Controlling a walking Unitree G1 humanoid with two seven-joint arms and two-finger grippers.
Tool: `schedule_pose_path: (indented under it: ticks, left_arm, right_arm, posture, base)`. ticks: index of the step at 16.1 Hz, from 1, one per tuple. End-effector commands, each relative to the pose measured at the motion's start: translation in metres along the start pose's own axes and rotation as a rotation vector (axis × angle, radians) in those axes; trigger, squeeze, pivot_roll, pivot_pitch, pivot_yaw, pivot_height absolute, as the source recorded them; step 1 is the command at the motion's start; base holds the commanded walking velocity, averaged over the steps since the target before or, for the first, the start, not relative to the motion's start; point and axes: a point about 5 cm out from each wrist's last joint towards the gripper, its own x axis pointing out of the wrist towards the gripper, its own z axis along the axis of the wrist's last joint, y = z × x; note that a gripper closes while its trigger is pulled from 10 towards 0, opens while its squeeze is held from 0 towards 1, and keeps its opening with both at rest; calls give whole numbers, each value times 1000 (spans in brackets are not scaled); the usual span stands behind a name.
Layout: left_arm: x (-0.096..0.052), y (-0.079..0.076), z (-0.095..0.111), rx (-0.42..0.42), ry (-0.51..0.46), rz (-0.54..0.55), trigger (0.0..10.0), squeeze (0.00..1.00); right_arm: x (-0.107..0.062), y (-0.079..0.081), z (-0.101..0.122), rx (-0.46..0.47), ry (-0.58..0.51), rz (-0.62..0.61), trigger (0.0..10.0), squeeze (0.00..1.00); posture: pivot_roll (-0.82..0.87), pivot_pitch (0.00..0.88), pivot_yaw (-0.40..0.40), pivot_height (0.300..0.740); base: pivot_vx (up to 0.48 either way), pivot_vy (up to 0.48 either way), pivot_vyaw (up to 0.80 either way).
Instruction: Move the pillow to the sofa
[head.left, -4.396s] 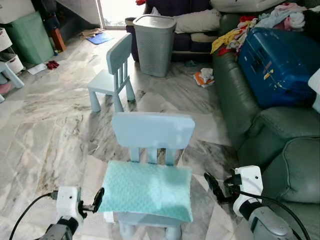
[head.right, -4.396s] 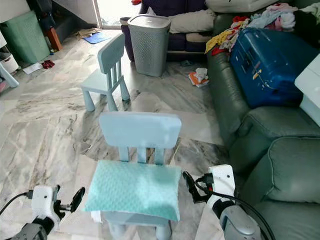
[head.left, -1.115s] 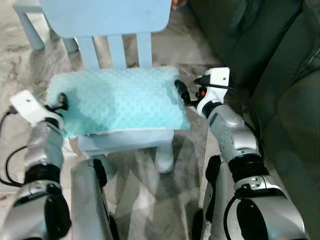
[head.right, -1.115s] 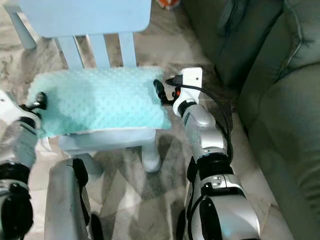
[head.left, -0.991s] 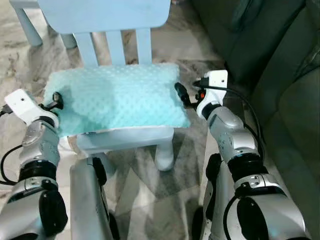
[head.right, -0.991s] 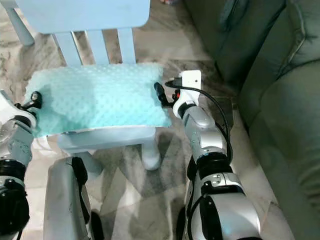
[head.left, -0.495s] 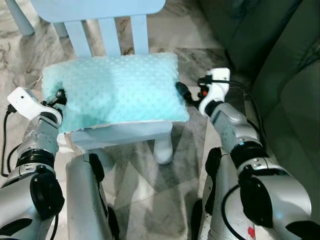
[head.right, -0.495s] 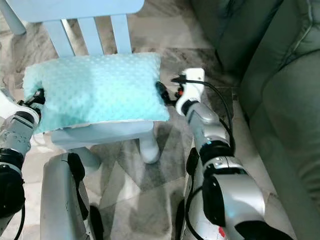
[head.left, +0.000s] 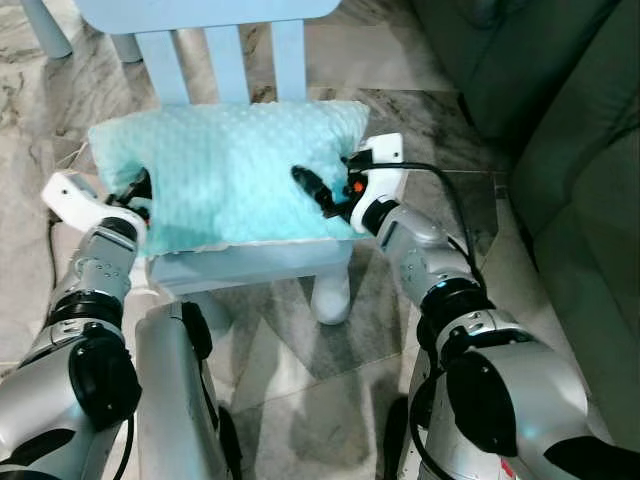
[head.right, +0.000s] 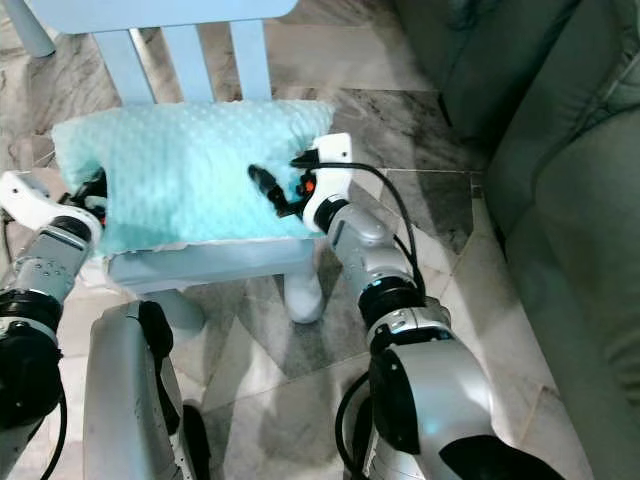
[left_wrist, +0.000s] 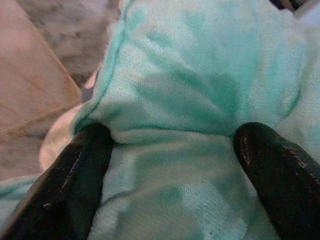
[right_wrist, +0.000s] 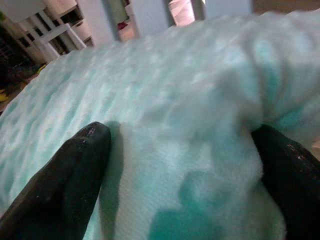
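Item: pillow (head.left: 225, 175), mint green, dotted plush, lying flat on the seat of the pale blue chair (head.left: 240, 262), its long axis running side to side across the seat, parallel to the chair's slatted back. Position relative to my tools: between them, one at each short end. My left tool (head.left: 138, 190) is at the end of the pillow farthest from the sofa (head.left: 560, 130); in the left wrist view its fingers (left_wrist: 75, 180) stand spread wide with a fold of plush bulging between them, pressed in but not pinched shut. My right tool (head.left: 315, 190) is at the sofa-side end, reaching in over the pillow's top near its front corner; its fingers (right_wrist: 70, 165) are likewise wide apart with the fabric heaped between, so it brackets the pillow without clamping it. Both forearms are bent inward over the chair front, wrists angled toward each other. Judgement: the sofa lies beyond the right tool, so the carry goes that way; both tools are equally near and a two-ended squeeze seems the fit.
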Motion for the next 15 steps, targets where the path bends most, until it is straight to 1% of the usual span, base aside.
schedule_pose_path:
  ticks: [1,2,3,4,5,9,15]
  left_arm:
    - [1,-10,-18,-25,84,-65,10000,0]
    - [1,-10,-19,-28,89,-70,10000,0]
    - [1,-13,-24,-42,124,-108,10000,0]
    - [0,-14,-30,-69,161,-131,6275,0]
    - [-1,-14,-31,-99,162,-140,0,0]
    - [-1,-16,-30,-118,162,-155,0,0]
    - [-4,-13,-34,-115,173,-160,0,0]
  right_arm:
    - [2,10,-12,-23,55,30,10000,0]
    - [2,11,-14,-31,62,28,10000,0]
    - [2,11,-18,-50,89,12,10000,0]
    - [2,11,-20,-48,104,2,10000,0]
    - [2,11,-19,-41,96,7,0,0]
    - [1,8,-16,-36,85,-8,0,0]
    - [3,13,-18,-26,90,12,0,0]
  posture:
    - [-7,319,-25,360]
    - [-7,319,-25,360]
    - [-8,320,-25,360]
    - [-9,320,-26,360]
    - [-12,321,-25,360]
    - [-11,321,-25,360]
    - [-16,332,-26,360]
  base:
    - [0,0,0]
    - [0,0,0]
    - [0,0,0]
    - [0,0,0]
    - [0,0,0]
    - [0,0,0]
    - [0,0,0]
